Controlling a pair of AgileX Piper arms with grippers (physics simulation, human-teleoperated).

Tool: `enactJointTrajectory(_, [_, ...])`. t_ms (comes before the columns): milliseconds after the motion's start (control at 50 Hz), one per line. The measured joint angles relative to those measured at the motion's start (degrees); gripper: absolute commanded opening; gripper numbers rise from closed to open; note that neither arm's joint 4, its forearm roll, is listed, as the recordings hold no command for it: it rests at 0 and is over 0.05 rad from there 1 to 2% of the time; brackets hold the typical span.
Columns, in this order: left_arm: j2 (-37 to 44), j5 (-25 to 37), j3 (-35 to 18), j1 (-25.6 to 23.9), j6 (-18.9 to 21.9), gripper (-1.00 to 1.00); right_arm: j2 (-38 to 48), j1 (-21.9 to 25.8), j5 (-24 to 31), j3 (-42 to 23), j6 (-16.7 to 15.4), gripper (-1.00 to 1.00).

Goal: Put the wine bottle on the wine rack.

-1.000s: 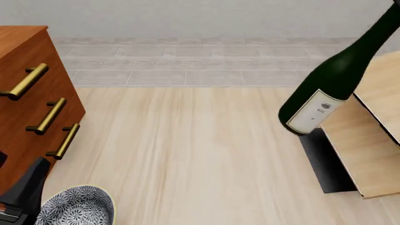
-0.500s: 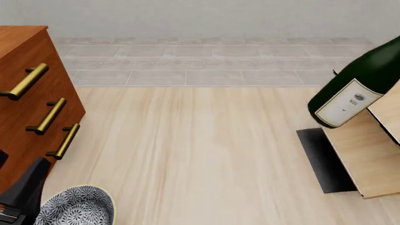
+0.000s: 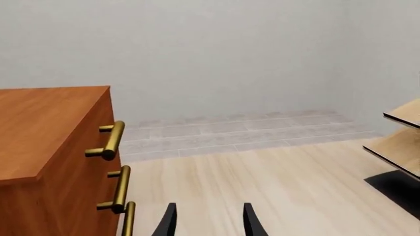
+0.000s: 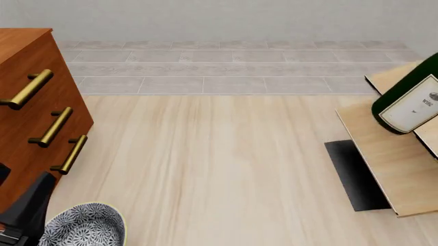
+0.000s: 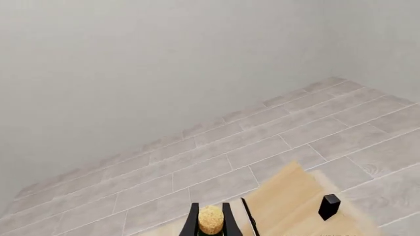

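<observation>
Dark green glass wine bottle [image 4: 411, 102], white label outward, tilted at the front view's right edge over the pale-wood panels of the wine rack [image 4: 393, 169]; its tan cork top [image 5: 211, 219] sits pinched between the two black fingers of the right gripper [image 5: 211, 222], whose jaws are closed narrowly on it, rack panels lying just beyond those jaws. Left gripper [image 3: 207, 222]: jaws parted with nothing between them, light wood surface [image 4: 205, 169] ahead of them, reddish-brown cabinet [image 3: 46, 147] with brass handles to one side, a patterned bowl [image 4: 85, 225] near that arm.
</observation>
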Motion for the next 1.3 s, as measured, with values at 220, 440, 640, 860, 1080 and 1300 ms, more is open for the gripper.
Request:
enactJointTrajectory(220, [0.00,-0.06,0.08,-0.18,-0.15,1.00,0.67,-3.45,2.16,-2.20,-0.53,-1.00])
enactJointTrajectory(440, [0.00,-0.38,0.44,-0.20,-0.35,1.00,1.78,-7.15,2.54,-2.78,-0.91,-1.00])
enactJointTrajectory(640, [0.00,-0.64,0.67,-0.14,-0.42,1.00,2.58,-10.29,1.39,-1.30,-0.59,-1.00])
enactJointTrajectory(860, [0.00,-0.88,0.96,-0.11,-0.41,1.00,3.32,-13.00,-0.24,0.70,-0.28,-1.00])
enactJointTrajectory(1080, [0.00,-1.06,1.27,0.02,-0.37,1.00,4.43,-15.28,-2.03,2.26,-0.10,-1.00])
enactJointTrajectory(1300, [0.00,-0.71,1.12,0.30,-0.53,1.00,5.41,-17.00,-3.96,3.98,0.13,-1.00])
